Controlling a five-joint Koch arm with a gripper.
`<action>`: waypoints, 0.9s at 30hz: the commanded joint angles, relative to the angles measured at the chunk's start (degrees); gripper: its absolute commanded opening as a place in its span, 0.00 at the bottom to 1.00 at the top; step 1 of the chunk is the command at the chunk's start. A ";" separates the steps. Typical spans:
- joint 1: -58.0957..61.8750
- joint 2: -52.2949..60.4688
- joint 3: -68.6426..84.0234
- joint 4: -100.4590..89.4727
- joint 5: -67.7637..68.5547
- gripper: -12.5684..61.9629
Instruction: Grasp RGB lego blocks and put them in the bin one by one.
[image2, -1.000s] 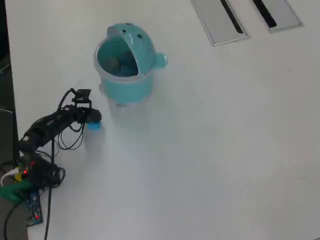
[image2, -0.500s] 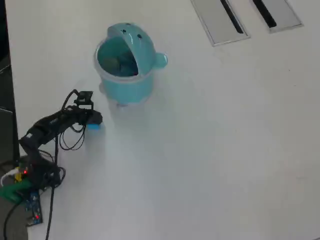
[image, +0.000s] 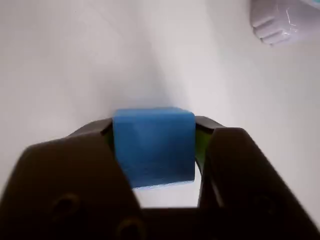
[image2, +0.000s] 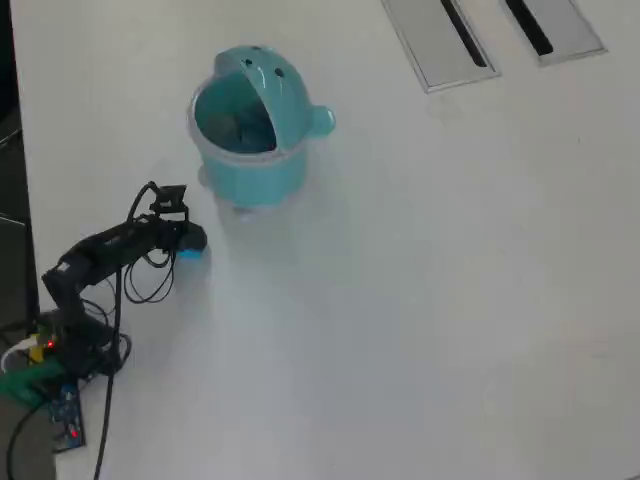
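The black gripper (image: 155, 150) is closed on the small blue plastic cube (image: 154, 146), at 7 o'clock from the round turquoise bin (image2: 250, 125)

White table (image2: 420, 300) fills the overhead view, evenly lit; two grey slotted panels (image2: 440, 40) sit at its top edge, dark floor (image2: 8, 200) at left.

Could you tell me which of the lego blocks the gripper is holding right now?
The blue block, clamped in the gripper; no loose block shows on the table.
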 joint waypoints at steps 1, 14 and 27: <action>0.53 0.62 -1.14 -1.93 -1.32 0.38; -0.97 9.67 0.44 -10.28 -0.88 0.35; -1.85 16.61 -1.05 -17.58 4.57 0.33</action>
